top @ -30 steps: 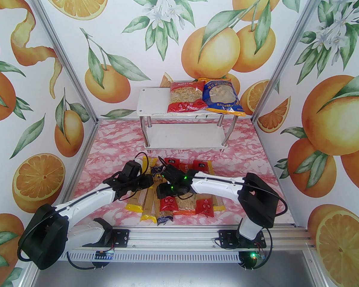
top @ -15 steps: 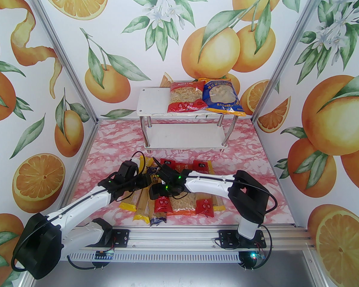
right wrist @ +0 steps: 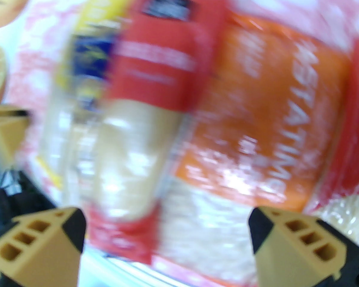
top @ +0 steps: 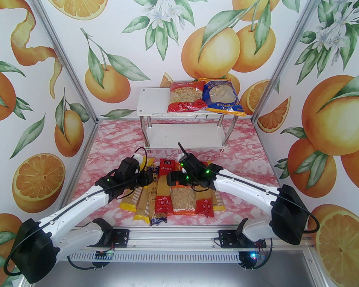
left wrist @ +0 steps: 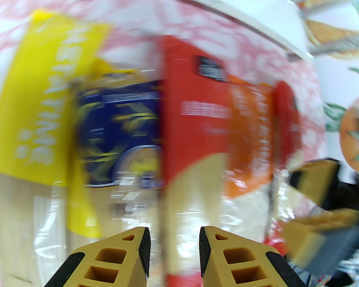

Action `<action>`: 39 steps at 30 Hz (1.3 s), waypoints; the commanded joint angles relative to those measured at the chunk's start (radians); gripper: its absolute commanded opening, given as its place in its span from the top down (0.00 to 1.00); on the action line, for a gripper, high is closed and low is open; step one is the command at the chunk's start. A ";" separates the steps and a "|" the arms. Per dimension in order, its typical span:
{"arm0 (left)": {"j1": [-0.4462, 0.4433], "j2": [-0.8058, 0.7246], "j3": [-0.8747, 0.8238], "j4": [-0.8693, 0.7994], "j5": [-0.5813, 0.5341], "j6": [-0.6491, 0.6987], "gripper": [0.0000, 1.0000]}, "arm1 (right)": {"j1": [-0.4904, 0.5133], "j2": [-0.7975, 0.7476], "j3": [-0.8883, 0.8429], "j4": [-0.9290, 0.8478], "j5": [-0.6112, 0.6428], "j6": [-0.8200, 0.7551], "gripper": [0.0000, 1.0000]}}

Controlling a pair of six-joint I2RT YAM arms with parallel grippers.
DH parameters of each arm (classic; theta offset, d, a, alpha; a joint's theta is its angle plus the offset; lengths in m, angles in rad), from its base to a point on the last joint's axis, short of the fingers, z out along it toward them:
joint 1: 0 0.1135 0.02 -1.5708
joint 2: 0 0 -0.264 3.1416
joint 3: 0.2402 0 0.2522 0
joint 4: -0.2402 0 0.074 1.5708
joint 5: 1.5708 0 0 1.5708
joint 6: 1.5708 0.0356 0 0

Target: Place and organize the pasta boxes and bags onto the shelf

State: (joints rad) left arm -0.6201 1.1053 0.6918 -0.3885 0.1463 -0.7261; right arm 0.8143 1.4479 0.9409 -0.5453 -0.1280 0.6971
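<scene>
Two robot arms meet over the loose pasta lying along the near edge of the pink marbled tabletop [top: 113,142]. The left gripper [left wrist: 175,244] hovers above the packs with its jaws set narrow and nothing pinched between them. In its blurred wrist view the gap lines up with the left edge of a red spaghetti pack [left wrist: 194,124]. The dark blue pack [left wrist: 119,121] lies just left of that and a yellow pack [left wrist: 39,100] lies further left. The right gripper [right wrist: 167,235] hangs close beside the left one, jaws spread wide and holding nothing. Below its span lie the same red spaghetti pack and the clear window of the orange bag [right wrist: 257,115], touching side by side, with neither fingertip in contact with them as far as the blur allows. Seen from above, the orange bag sits between that pack and a second red pack [top: 205,205], all lengthwise toward the far edge. At the far edge stands the shelf [top: 152,100]. Its top board carries the red bag [top: 185,97] at the middle and the blue bag [top: 223,96] at the right end, the two touching
</scene>
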 commanded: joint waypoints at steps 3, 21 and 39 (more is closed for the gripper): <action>-0.067 0.108 0.070 0.075 0.030 -0.015 0.66 | -0.017 -0.002 -0.036 -0.052 0.035 -0.018 0.04; -0.193 0.453 0.253 0.155 0.153 -0.046 0.64 | -0.216 -0.070 -0.180 -0.097 -0.030 -0.063 0.04; -0.314 0.614 0.468 -0.225 -0.059 -0.027 0.51 | -0.386 -0.343 -0.100 -0.099 0.027 -0.093 0.00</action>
State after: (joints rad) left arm -0.9283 1.6913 1.1007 -0.5274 0.1238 -0.7425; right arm 0.4534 1.1236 0.7937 -0.6273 -0.1123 0.6418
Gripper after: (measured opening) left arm 0.479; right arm 0.996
